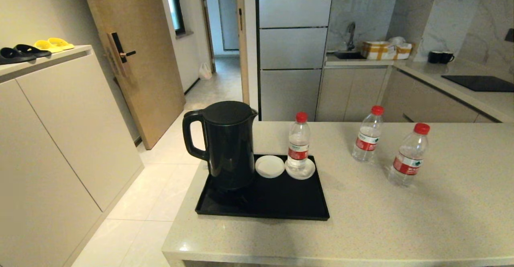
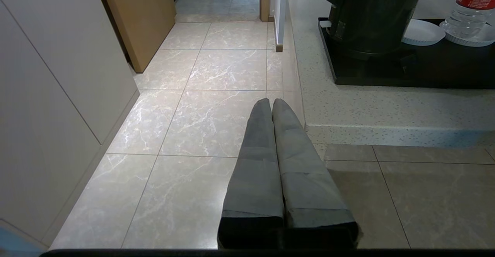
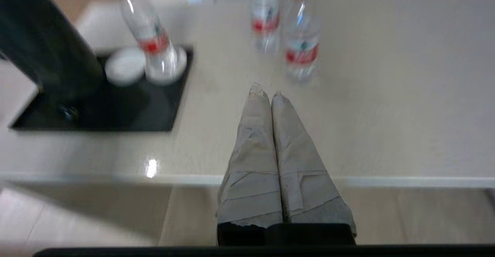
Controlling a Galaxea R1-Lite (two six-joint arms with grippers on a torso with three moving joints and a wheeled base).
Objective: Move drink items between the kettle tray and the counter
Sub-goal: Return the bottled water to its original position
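— Where were the arms?
— The left gripper [image 2: 272, 103] hung low over the floor tiles [image 2: 216, 71] beside the counter [image 1: 401, 219], fingers pressed together, empty. The right gripper [image 3: 267, 92] hovered above the counter's near edge, likewise closed on nothing.
— And the bottles?
— One water bottle [image 1: 298, 144] stood on a saucer [image 1: 300, 171] in the kettle tray [image 1: 281, 206] beside the kettle [image 1: 225, 146]; two bottles [image 1: 367, 138] [image 1: 408, 154] stood on the counter.

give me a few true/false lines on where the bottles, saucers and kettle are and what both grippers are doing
1. One bottle stands on a saucer in the tray. True.
2. Three bottles stand on the bare counter. False: only two do, and.
3. The kettle stands in the tray. True.
4. The right gripper holds a bottle. False: its fingers are shut on nothing.
5. The left gripper is shut, over the floor beside the counter. True.
6. Both saucers carry bottles. False: the other saucer is bare.
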